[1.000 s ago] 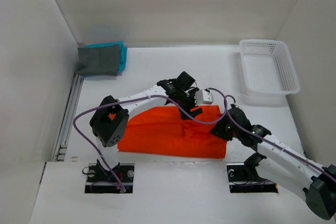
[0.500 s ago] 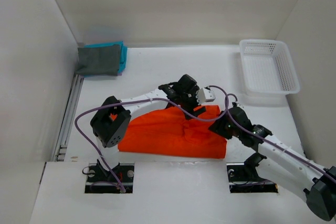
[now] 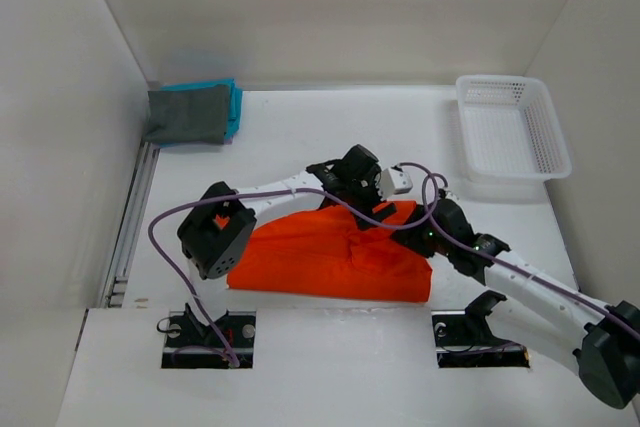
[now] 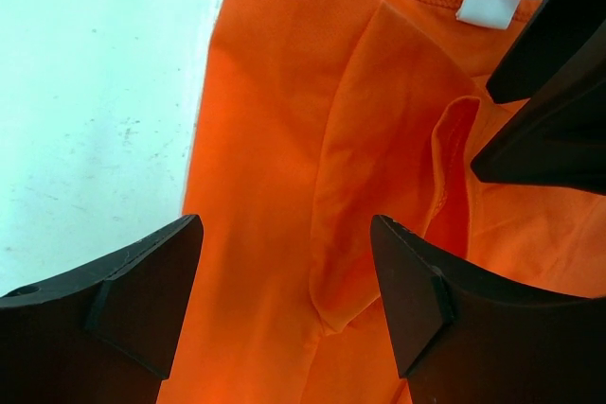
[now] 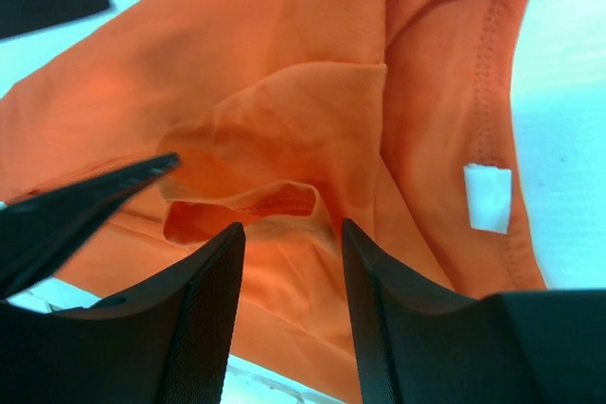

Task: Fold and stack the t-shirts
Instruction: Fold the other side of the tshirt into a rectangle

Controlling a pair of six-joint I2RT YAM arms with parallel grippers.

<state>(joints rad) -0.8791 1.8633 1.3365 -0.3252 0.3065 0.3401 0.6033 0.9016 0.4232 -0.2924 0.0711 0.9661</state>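
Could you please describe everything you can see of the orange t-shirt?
The orange t-shirt is bright, soft cloth, lying partly folded and rumpled on the white table near its front edge. A stitched neckline with a small white label shows, and a sleeve hem stands up in a loose fold. The left gripper and right gripper are open just above it.

My left arm (image 3: 278, 189): white links, chunky black joint housings, and an orange mark on the big housing (image 3: 215, 237). A purple cable (image 3: 152, 242) loops off it to my black base (image 3: 205, 329). There's a white camera block (image 3: 392, 180) at that wrist. My right arm (image 3: 545, 292): same white links and black joints, purple cable along it. Left gripper (image 4: 284, 234): matte black wedge fingers (image 4: 142, 300), edges scuffed. Right gripper (image 5: 291, 234): smooth, curved black fingers (image 5: 194, 328).
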